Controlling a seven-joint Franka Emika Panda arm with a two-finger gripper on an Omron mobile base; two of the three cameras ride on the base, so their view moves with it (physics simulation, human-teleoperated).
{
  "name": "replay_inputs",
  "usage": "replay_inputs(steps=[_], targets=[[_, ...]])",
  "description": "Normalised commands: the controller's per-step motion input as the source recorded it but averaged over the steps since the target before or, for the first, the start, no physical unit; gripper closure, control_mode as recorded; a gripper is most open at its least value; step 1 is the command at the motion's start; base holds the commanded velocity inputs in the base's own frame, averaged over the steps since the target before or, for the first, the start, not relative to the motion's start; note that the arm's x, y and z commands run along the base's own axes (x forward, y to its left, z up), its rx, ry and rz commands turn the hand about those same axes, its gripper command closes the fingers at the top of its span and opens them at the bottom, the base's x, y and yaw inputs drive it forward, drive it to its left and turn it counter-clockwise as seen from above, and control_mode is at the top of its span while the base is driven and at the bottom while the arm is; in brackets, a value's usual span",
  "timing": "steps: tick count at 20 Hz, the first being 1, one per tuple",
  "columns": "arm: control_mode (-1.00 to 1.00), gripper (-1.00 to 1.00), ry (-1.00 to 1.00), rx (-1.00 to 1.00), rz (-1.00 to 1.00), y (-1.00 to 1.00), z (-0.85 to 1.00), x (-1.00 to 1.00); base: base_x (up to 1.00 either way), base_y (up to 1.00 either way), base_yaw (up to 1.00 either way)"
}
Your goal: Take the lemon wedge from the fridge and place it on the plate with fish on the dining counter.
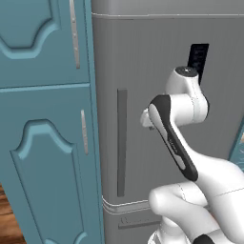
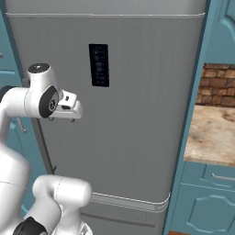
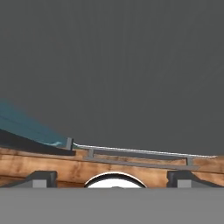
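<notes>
Teal cabinets flank the shut fridge; your gripper hangs wide open and empty near its handle. Grasp it next; any lemon wedge is presumably behind that door.

Teal panelled cabinets, red brick wall, wooden floor
</notes>
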Motion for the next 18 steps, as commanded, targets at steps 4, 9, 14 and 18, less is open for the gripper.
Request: replay_inputs(steps=[4,9,14,18], targets=[[1.00,-1.00,0.00,0.00,0.00,0.00,0.00,0.00,-0.04,0.74,0.00],[1.00,-1.00,0.00,0.00,0.00,0.00,0.00,0.00,0.01,0.49,0.00],[1.00,-1.00,0.00,0.00,0.00,0.00,0.00,0.00,-0.26,0.19,0.00],[1.00,-1.00,0.00,0.00,0.00,0.00,0.00,0.00,-0.27,0.10,0.00]])
